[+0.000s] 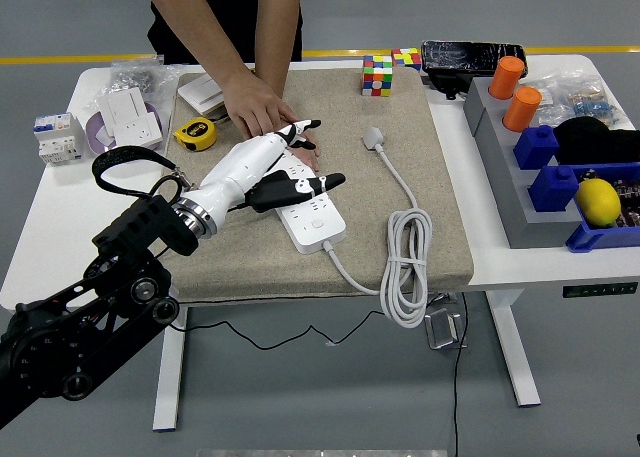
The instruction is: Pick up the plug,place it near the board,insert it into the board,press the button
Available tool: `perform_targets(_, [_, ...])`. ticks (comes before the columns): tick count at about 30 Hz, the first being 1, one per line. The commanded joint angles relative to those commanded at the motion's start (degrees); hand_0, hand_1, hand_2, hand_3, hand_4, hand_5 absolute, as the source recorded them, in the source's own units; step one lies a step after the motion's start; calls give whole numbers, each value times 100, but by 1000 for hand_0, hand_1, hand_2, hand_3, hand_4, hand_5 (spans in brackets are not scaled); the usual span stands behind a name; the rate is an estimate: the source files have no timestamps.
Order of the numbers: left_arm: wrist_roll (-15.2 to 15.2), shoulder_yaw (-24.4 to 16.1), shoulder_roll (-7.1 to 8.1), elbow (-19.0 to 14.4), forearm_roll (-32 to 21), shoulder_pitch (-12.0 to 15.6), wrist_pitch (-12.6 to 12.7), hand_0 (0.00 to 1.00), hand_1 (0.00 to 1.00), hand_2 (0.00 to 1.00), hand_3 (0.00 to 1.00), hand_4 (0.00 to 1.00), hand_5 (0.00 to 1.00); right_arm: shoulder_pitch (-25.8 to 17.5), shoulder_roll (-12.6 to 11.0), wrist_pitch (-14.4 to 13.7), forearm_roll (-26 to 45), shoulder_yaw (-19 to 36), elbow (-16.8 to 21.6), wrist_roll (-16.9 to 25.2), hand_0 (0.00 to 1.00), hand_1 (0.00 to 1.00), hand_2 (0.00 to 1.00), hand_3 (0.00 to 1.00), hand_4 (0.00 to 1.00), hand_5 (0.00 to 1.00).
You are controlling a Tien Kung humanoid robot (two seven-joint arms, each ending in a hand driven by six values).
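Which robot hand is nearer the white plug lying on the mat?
Left. The left robot hand is over the power strip, fingers spread, with the plug a short way off to its right. The right robot hand is not in view.

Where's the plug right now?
The plug lies on the mat's far right part, below the Rubik's cube, right of the power strip.

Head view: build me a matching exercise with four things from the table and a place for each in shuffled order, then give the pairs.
Things:
1. plug
2. tape measure
3. lemon
4. left hand

Places:
A. in a blue bin at the right edge
B. above the power strip
C. on the mat, apart from the strip
D. at the mat's far left corner

Pairs: 1-C, 2-D, 3-A, 4-B
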Motion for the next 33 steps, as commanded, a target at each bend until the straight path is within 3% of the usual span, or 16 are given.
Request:
perform_targets(5, [342,33,-7,-257,26,-27,-221,368,505,494,990,883,373,11,2,1,4,4,1,0,998,954,886,923,998,998])
perform_targets(6, [412,44,-11,-279,62,-34,-288,157,141,194,933,620,148,13,2,0,4,4,0,0,998,954,886,923,998,998])
perform_targets(9, [685,72,-34,-288,140,-74,-592,157,141,194,933,620,148,17,-3,0,4,2,2,1,998,954,886,923,998,998])
perform_targets(11, [905,84,-50,-259,170,-113,-927,157,141,194,933,620,148,18,-4,1,6,0,3,0,998,954,886,923,998,998])
perform_targets(12, [1046,92,-60,-228,179,-139,-1161,128,70,170,914,519,97,17,-5,1,6,-1,4,0,998,955,886,923,998,998])
perform_targets(18, [1724,273,-81,4,271,-299,-2515,122,66,172,947,512,115,26,-13,0,10,-16,4,-2,998,955,886,923,998,998])
perform_targets(21, [1825,412,-97,147,352,-390,-2952,122,66,172,947,512,115,28,-17,1,11,-27,4,-5,998,955,886,923,998,998])
perform_targets(24, [1834,589,-138,371,407,-489,-3069,123,67,173,968,492,149,28,-26,1,19,-47,2,-4,998,954,885,922,998,998])
perform_targets(33, [1736,842,-347,896,533,-675,-2847,122,68,175,980,484,156,18,-40,3,21,-84,3,-8,998,954,886,921,998,998])
